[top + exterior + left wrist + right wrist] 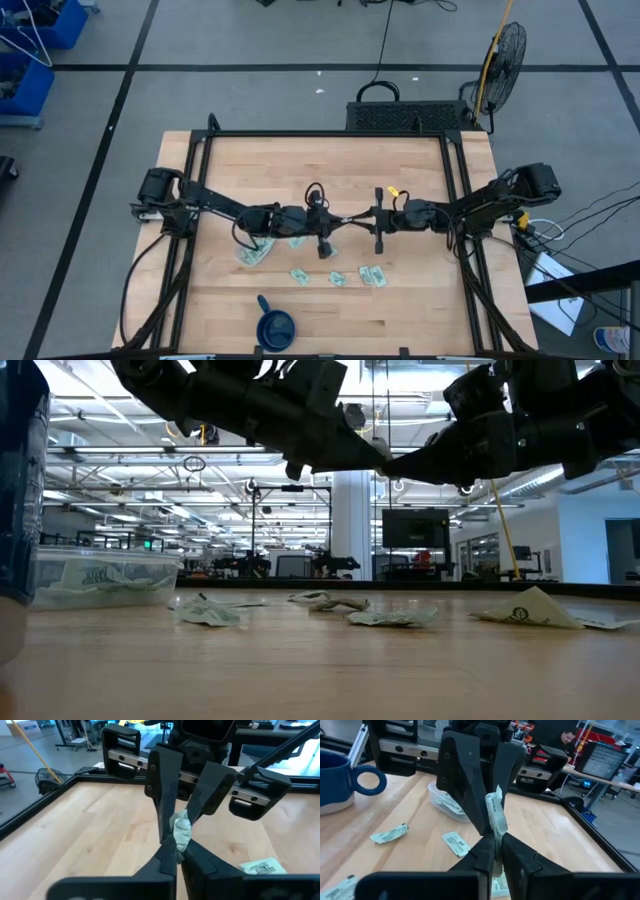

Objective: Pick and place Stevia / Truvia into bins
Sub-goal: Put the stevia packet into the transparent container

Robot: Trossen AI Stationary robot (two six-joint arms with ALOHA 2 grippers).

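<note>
One pale green and white Stevia sachet (181, 831) hangs in the air over the middle of the table. My left gripper (176, 852) and my right gripper (495, 846) meet tip to tip, both shut on it. In the high view the left gripper (345, 221) comes from the table's left and the right gripper (357, 220) from its right. The clear bin (252, 253) stands on the table under my left arm with sachets inside. More sachets (337, 279) lie flat on the wood toward the near edge. My left gripper pinches one end of the sachet (179, 845) between its two fingers, coming in about level from the table's left. The sachet is crumpled and lifted clear of the table. My right gripper pinches the sachet's other end (496, 834) between its two fingers, level from the table's right. The sachet (496, 812) stands out past its fingertips, between the left gripper's fingers.
A dark blue cup with a handle (275, 325) stands near the table's front edge, left of centre. A black frame (330, 135) borders the table's far side and both sides. Bare wood lies toward the far edge.
</note>
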